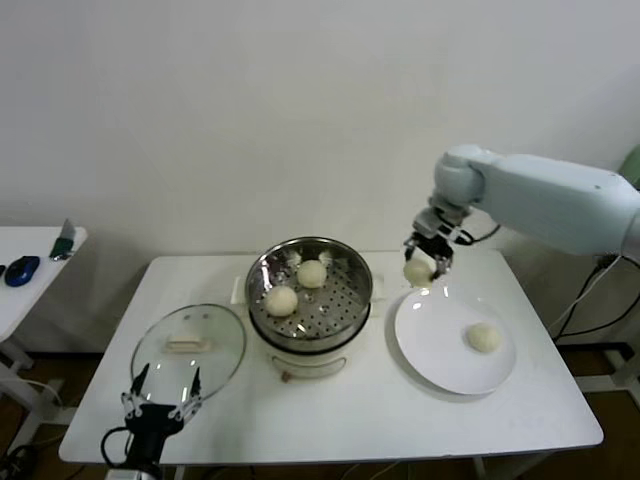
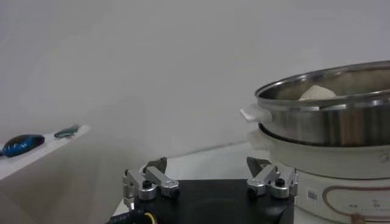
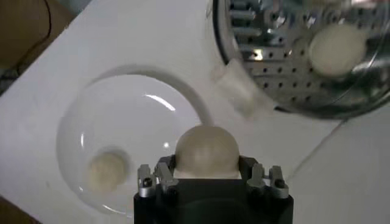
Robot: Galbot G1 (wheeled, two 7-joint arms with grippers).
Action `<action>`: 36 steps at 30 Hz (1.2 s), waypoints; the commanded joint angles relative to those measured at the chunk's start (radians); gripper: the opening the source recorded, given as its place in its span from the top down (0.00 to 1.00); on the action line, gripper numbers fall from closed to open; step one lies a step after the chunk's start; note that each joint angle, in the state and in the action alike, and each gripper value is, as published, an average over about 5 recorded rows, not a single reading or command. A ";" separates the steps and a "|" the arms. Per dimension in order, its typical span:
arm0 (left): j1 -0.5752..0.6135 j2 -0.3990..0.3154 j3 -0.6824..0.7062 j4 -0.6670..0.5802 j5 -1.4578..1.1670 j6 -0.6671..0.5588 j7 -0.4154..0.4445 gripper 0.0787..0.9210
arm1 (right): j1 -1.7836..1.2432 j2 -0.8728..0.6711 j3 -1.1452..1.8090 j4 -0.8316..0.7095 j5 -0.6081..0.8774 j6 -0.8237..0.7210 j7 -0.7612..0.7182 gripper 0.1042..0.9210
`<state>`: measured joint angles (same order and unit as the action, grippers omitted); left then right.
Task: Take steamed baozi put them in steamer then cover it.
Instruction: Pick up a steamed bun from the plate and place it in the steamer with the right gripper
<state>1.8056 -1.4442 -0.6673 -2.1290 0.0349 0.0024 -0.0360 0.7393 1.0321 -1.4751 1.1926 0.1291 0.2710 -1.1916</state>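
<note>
Gripping a baozi (image 1: 417, 271), right end effector (image 1: 428, 262) closed.

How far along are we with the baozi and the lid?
Two baozi already sit on the steamer tray. The right gripper is shut on a third baozi, lifted above the plate edge. One baozi remains on the plate. The cover lies on the table left of the steamer, with the open left gripper near it. Left: two placements, then covering.

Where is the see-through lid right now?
The cover lies flat on the table, on the robot's left of the steamer, just beyond the left gripper.
</note>
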 commanded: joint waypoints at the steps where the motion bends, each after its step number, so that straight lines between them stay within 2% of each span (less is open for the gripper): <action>1: 0.008 0.001 0.002 -0.004 0.000 0.001 0.002 0.12 | 0.067 0.299 0.073 0.000 -0.112 0.285 -0.021 0.30; 14: 0.017 0.005 0.001 -0.007 -0.004 0.006 0.010 0.12 | -0.142 0.435 0.100 -0.019 -0.276 0.339 -0.015 0.29; 36: 0.017 0.016 0.000 0.024 -0.017 0.001 0.007 0.12 | -0.200 0.425 0.066 0.020 -0.281 0.317 -0.026 0.27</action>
<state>1.8230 -1.4285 -0.6684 -2.1101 0.0182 0.0045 -0.0274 0.5655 1.4406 -1.4068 1.2022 -0.1329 0.5970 -1.2097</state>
